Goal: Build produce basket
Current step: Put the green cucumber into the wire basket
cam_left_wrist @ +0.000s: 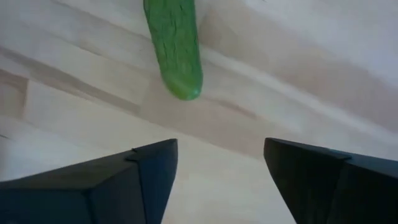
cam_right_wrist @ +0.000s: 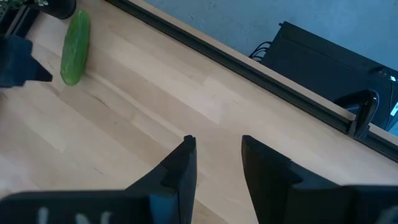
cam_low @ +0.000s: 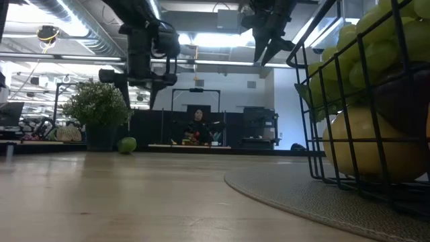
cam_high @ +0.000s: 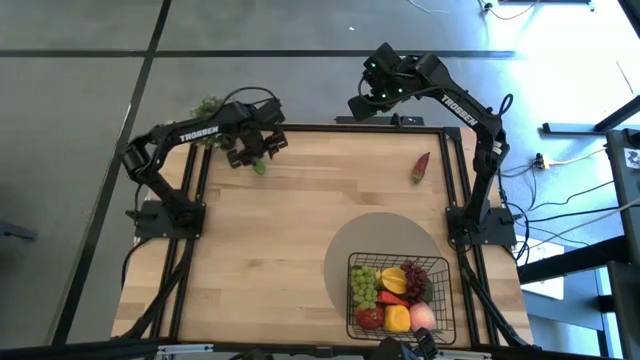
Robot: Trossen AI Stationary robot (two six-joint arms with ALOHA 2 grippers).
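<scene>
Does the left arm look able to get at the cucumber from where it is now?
Probably yes. The left claw hangs open just above the cucumber, which lies alone on bare table with nothing between them.

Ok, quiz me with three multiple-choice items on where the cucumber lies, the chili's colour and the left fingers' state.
1. The cucumber lies:
A in the basket
B on the table under the left gripper
C on the round mat

2. The chili on the table is:
A red
B blue
C white

3. The left gripper's fingers are:
A shut on the cucumber
B open, holding nothing
C holding grapes

Answers: 1 B, the high view shows it below the left gripper, far from the basket. 2 A, red against the wood. 3 B, the left wrist view shows an empty gap.
</scene>
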